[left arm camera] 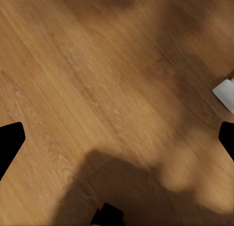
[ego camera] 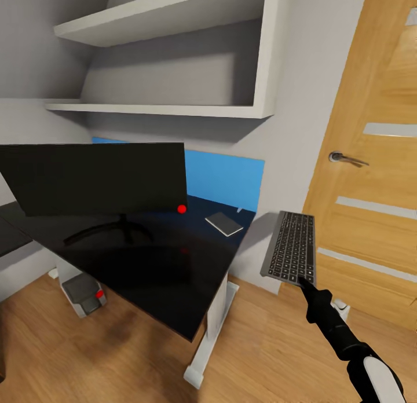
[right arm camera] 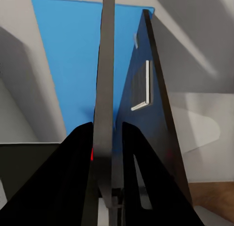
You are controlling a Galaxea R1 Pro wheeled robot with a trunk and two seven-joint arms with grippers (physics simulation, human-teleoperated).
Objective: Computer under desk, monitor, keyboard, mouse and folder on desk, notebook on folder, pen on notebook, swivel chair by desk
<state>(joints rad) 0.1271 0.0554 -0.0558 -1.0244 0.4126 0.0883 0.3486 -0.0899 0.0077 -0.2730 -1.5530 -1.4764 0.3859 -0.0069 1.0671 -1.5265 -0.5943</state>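
My right gripper [ego camera: 303,280] is shut on the near edge of the grey-framed keyboard [ego camera: 289,246], holding it in the air just right of the black desk [ego camera: 174,281]. In the right wrist view the keyboard [right arm camera: 107,80] is edge-on between the two black fingers [right arm camera: 73,182]. The monitor [ego camera: 95,180] stands on the desk. A small grey notebook [ego camera: 225,223] lies near the desk's far right corner, also seen as the notebook [right arm camera: 141,87]. A thin pale sliver [ego camera: 239,209] beside it may be the pen. The computer [ego camera: 84,296] sits on the floor under the desk. My left gripper [left arm camera: 117,138] hangs open over the floor.
A blue board [ego camera: 226,180] lines the wall behind the desk. A wooden door [ego camera: 370,177] with a handle [ego camera: 344,158] stands close behind the keyboard at right. White shelves [ego camera: 174,107] hang above the desk. The desk's white leg [ego camera: 211,333] rests on the wood floor [left arm camera: 97,80].
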